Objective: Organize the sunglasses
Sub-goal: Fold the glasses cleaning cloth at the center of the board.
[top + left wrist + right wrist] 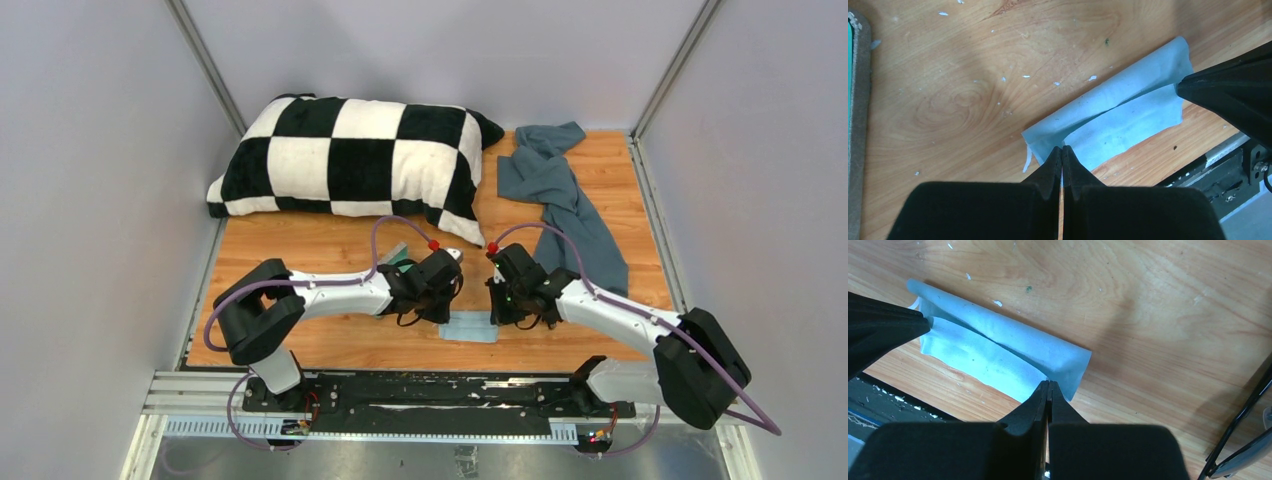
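So the left gripper (1062, 152) and right gripper (1048, 387) are each pinched tight on a cloth (1128, 117) corner. I'd move both together, keeping it taut. Sunglasses (1248, 456) lie near the right one.

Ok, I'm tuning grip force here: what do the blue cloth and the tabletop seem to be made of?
The cloth looks like thin, matte soft fabric, perhaps microfibre: it curls into a smooth fold. The tabletop looks like wood or wood-print laminate, slightly glossy: grain rings show, real or printed I cannot tell.
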Available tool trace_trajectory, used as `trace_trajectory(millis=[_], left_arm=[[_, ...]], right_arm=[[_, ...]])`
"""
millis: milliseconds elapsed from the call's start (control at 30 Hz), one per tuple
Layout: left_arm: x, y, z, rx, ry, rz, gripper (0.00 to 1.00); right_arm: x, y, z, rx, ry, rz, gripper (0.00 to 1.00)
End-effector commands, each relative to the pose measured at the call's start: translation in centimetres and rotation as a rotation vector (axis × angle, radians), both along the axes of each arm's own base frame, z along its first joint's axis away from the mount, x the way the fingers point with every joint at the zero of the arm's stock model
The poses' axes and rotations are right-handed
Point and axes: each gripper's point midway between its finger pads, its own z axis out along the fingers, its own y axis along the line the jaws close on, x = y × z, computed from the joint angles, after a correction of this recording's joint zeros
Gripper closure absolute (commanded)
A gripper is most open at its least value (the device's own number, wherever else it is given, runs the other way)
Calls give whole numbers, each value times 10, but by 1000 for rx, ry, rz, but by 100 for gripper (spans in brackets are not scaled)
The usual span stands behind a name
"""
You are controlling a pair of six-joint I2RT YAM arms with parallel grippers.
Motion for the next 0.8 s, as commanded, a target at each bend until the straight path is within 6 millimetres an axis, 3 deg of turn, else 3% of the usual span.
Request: trace_trajectory(millis=[0,767], left_arm=[[-2,-4,6,-26,-12,8,100],[-10,3,0,-14,7,24,100]], right_arm=[[-12,-5,-4,-24,19,-1,100],[-24,-3,-12,-35,45,4,100]])
